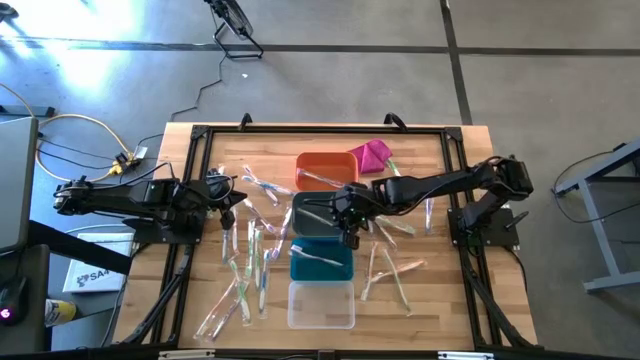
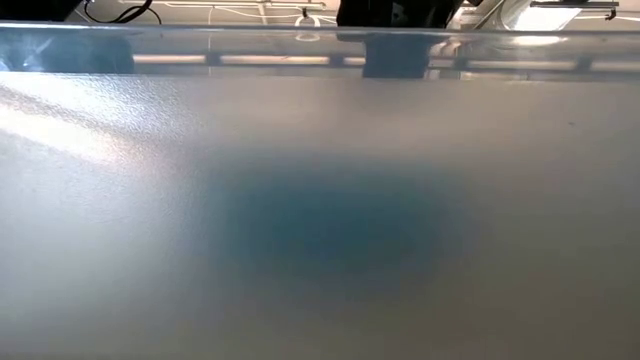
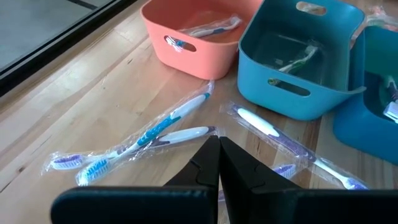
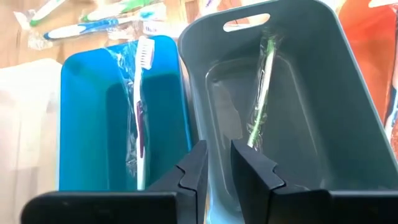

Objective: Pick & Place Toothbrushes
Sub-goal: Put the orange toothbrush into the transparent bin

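The right pincer (image 4: 214,163) is held slightly parted and empty over the grey bin (image 4: 323,106) — a green toothbrush (image 4: 261,87) lies below it. A clean lift-off is called for, wrapper untouched. Beside it, the teal bin (image 4: 81,112) holds a white toothbrush (image 4: 141,93). The left pincer (image 3: 219,163), closed and empty, waits over loose toothbrushes (image 3: 155,127) on the worktop (image 3: 74,106).

Low view is almost fully blocked by a frosted bin wall (image 2: 320,220) against the lens; only a blurred strip shows above it. Orange bin (image 4: 373,43) is cut off beside the grey bin (image 4: 280,106).
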`<move>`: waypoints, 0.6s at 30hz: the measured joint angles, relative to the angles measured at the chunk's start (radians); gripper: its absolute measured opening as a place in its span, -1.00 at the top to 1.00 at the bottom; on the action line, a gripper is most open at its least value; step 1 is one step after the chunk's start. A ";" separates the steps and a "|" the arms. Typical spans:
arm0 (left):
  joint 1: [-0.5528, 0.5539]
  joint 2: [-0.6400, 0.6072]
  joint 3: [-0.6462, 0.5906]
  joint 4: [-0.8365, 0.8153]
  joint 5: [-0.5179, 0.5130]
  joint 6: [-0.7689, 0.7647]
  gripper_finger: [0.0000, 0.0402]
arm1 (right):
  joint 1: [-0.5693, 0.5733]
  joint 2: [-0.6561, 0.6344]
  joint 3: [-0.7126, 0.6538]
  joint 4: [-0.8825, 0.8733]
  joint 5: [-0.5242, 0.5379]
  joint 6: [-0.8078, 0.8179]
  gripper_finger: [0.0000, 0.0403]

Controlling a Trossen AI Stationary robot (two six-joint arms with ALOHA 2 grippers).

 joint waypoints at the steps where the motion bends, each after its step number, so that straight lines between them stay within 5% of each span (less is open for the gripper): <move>1: 0.000 0.000 0.000 0.000 0.000 0.000 0.97 | 0.000 0.000 0.000 0.003 0.000 0.000 0.70; 18: 0.000 0.000 0.000 0.000 0.000 0.001 0.97 | 0.051 0.000 0.000 -0.041 0.052 0.209 0.69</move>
